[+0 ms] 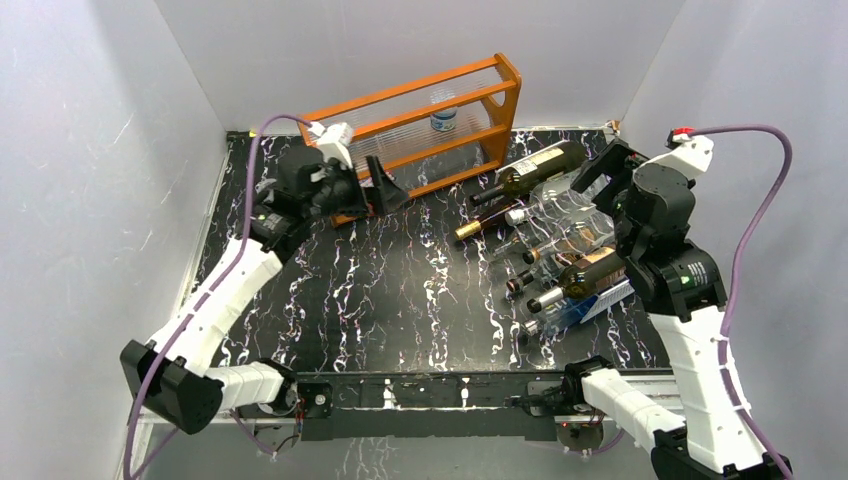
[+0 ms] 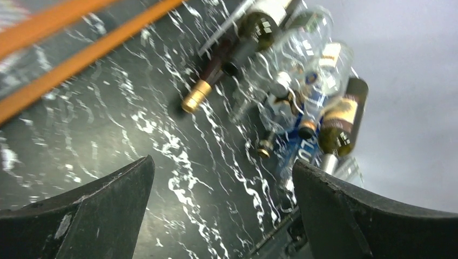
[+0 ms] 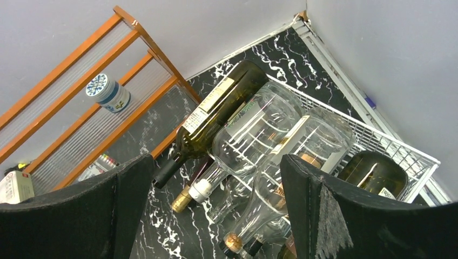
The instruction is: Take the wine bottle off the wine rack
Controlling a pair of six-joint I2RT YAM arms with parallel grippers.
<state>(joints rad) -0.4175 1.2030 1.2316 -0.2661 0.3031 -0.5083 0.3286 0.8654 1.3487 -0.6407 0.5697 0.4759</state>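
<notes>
The right gripper [image 3: 216,159] hangs spread wide and empty over the heap of bottles in the white wire wine rack [image 3: 401,149], at the right rear of the bench [image 1: 400,285]. Two clear bottles [image 3: 254,127] lie right under it. Touching their far side is the dark green wine bottle [image 3: 222,102], its neck pointing toward the orange shelf [image 3: 145,40]. The left gripper [image 2: 222,162], also released and empty, hovers near that shelf, well apart from the rack.

The green bottle looks the easiest to reach. Straddle its body across the width, clamp firmly because glass is slippery, and lift straight up so its neighbours don't roll.
</notes>
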